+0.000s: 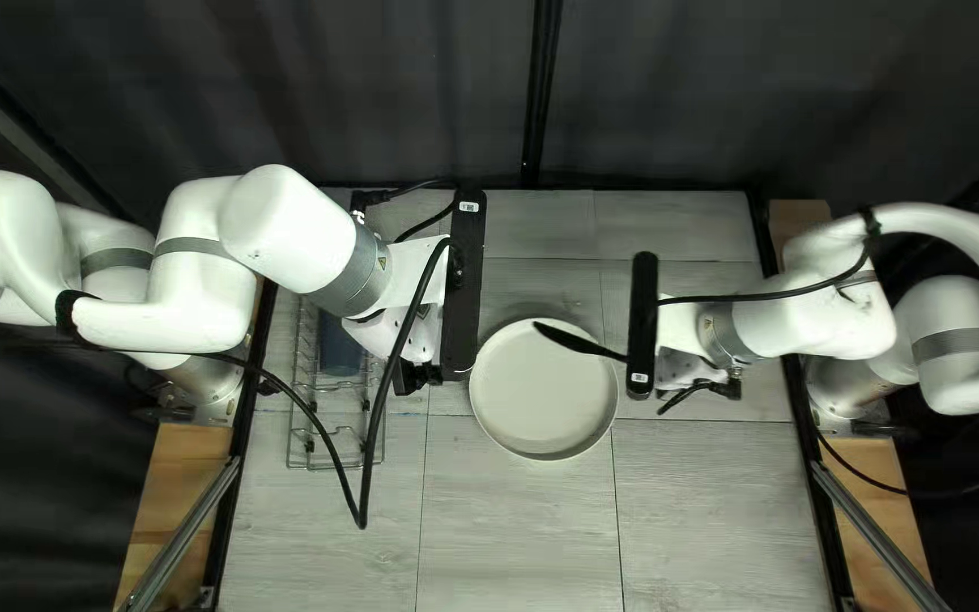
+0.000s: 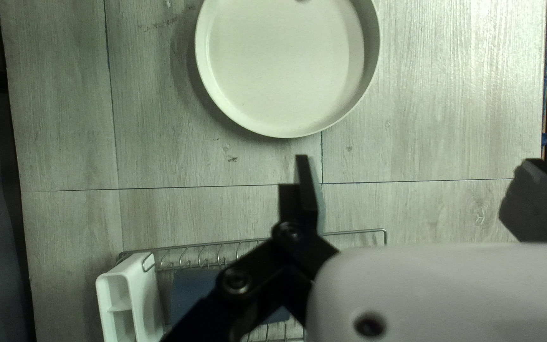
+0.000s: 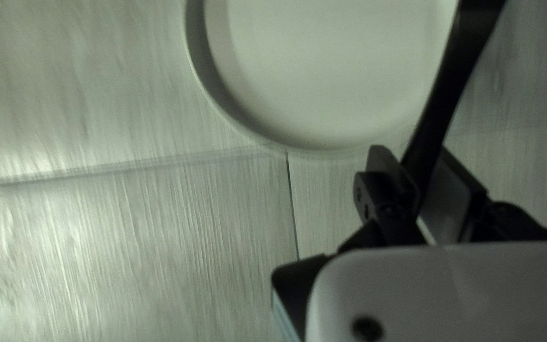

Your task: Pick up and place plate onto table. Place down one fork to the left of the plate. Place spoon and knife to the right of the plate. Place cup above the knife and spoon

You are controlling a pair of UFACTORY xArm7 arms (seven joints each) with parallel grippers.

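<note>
The desk (image 1: 512,533) looks evenly lit, the curtain (image 1: 399,91) dim. Beside the right end effector (image 1: 688,372), pale glare streaks the desk — blur smears its grain. Ahead of the left end effector (image 1: 405,340), the plate (image 2: 286,63) casts a soft shadow.

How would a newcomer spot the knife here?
Find the pale round plate in the top left view. Right of it, the right gripper holds the slim knife. Unlike the plate, the knife is black, its blade reaching over it.

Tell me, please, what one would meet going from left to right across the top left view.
Left arm → left gripper → plate → right gripper → right arm.
</note>
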